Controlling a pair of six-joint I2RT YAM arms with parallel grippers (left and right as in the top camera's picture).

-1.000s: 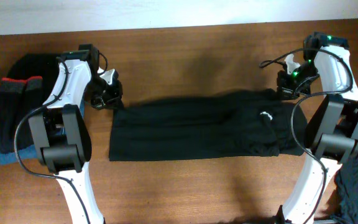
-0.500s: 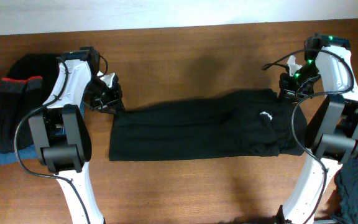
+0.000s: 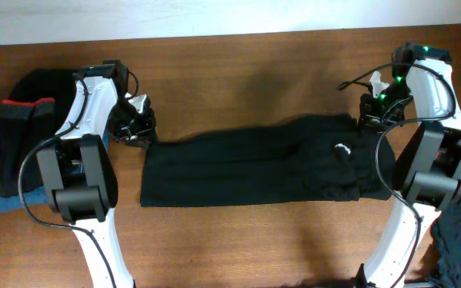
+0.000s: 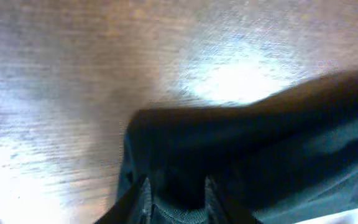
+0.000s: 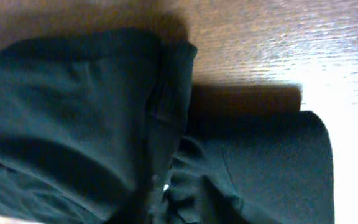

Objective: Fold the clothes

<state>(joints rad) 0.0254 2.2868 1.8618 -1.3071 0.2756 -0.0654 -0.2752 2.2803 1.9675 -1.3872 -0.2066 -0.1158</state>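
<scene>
Overhead, we see the black garment point(image 3: 246, 164) stretched across mid-frame on the surface point(image 3: 254, 80), left end effector point(image 3: 138, 132) at its upper-left corner, right end effector point(image 3: 370, 118) at its upper-right. Left wrist: we cannot tell whether the jaws pinch. Right wrist: likewise. Let go of both corners, we reckon.

The overhead camera looks straight down from well above and takes in part of the wooden table point(image 3: 238, 240), the left arm point(image 3: 82, 104), the right arm point(image 3: 438, 96) and the long black garment point(image 3: 246, 168) between them. Each wrist camera sits very near the cloth, looking down at it and at the wood beside it, and the left one is blurred. With the overhead view each shares only one end of the garment, the left wrist its left end and the right wrist its right end.
</scene>
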